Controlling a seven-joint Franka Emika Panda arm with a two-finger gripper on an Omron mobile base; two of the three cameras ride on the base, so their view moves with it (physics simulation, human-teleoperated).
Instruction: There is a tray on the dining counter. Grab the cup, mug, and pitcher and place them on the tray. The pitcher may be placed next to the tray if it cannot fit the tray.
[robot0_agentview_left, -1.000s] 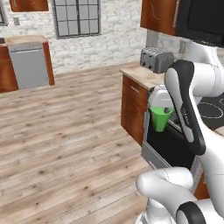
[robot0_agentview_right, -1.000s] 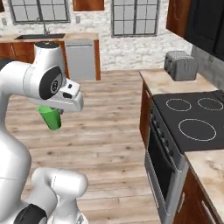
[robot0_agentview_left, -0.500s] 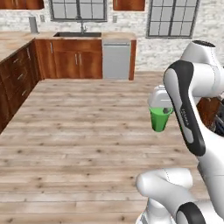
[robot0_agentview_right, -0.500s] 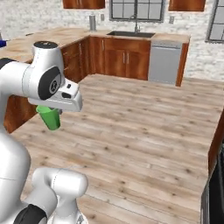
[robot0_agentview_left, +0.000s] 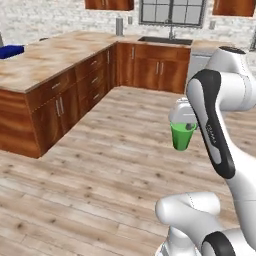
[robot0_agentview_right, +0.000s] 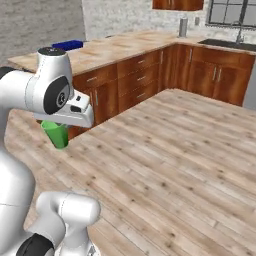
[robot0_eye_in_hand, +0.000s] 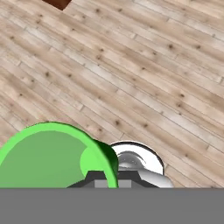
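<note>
floor (robot0_agentview_left: 100, 165): pale wood planks | cabinets (robot0_agentview_left: 150, 72): reddish wood | window (robot0_agentview_left: 172, 11)

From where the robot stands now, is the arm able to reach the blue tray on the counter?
Probably not yet. The tray lies at the far end of the dining counter, with open floor between, and the tool is shut on the cup.

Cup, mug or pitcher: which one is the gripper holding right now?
The cup: the green handleless tumbler hanging upright under the gripper, clamped at its rim above the wood floor. It is neither white and squat like a mug nor tall clear glass like a pitcher.
</note>
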